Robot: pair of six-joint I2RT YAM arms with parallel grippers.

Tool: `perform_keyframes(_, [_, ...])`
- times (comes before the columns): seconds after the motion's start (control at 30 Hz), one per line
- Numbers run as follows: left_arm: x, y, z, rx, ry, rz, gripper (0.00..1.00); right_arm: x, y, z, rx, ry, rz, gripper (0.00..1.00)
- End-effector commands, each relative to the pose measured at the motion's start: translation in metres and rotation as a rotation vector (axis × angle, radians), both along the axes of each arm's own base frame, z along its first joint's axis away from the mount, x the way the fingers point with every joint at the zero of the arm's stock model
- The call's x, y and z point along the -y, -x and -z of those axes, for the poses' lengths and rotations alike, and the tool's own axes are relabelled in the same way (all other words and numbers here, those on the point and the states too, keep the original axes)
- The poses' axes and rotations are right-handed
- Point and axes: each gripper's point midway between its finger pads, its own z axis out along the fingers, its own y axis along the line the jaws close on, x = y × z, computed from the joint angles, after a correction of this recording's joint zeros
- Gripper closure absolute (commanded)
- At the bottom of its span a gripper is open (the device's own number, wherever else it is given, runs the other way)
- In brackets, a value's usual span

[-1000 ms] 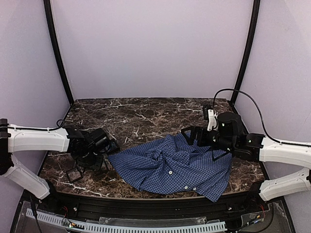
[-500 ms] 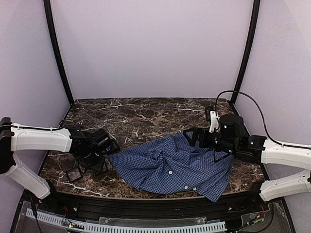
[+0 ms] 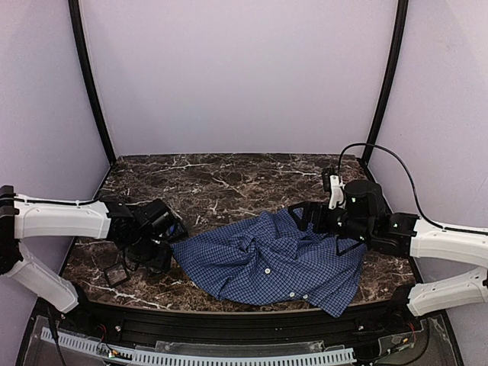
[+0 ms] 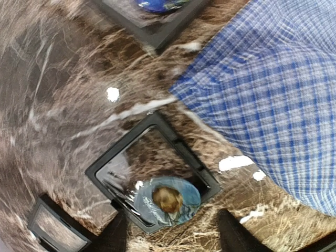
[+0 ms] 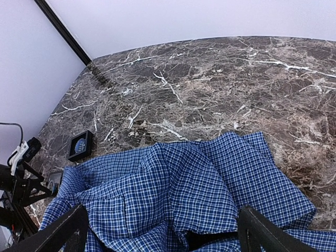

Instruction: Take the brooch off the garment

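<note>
Lilac walls, black posts in the far corners, dark veined marble counter (image 3: 229,171). On it the garment (image 3: 267,263) lies crumpled centre-right, with one corner close to the front edge and white buttons (image 3: 268,271) facing up.

No brooch shows on the cloth in any view. A round blue badge (image 4: 168,199) with a portrait sits in a small black tray (image 4: 122,142) just beside the shirt's left edge. That is probably the brooch, but I can't confirm it. A second tray (image 4: 157,39) farther on also holds something blue.

Handling:
- **Shirt:** light and limp, so it will bunch and drag if pulled. If a pin is in it, hold the cloth down right next to the pin.
- **Badge:** small and hard, and the face is likely slick. Take it by the rim. It sits low, so the tray walls crowd the fingers; come straight down.

End effectors:
- **Left end effector** (image 4: 173,231): fingers apart, straddling the near corner of the tray, gripping nothing.
- **Right end effector** (image 5: 161,220): fingers wide apart over the shirt's far side, nothing between them.

Room: there is open counter behind the shirt. The front edge is tight, and the left side is cramped by the trays.
</note>
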Motion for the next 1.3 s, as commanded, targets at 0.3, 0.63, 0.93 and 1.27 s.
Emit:
perform_keyframes(0.3, [0.032,-0.052,-0.044,0.139,0.261,0.025,0.02,0.018,-0.029,0.004,-0.033,0.09,0.017,0.01])
perform_keyframes(0.63, [-0.025,-0.164,-0.094,0.454,0.355,-0.17,0.01,0.09,-0.083,0.019,-0.023,0.176,0.197,0.01])
perform_keyframes(0.93, [-0.144,-0.195,-0.143,0.814,0.26,-0.395,0.01,0.19,-0.1,-0.008,0.183,0.1,0.444,0.01])
perform_keyframes(1.27, [-0.203,-0.16,-0.161,1.166,0.035,-0.475,0.01,0.227,-0.072,0.001,0.418,0.186,0.548,0.01])
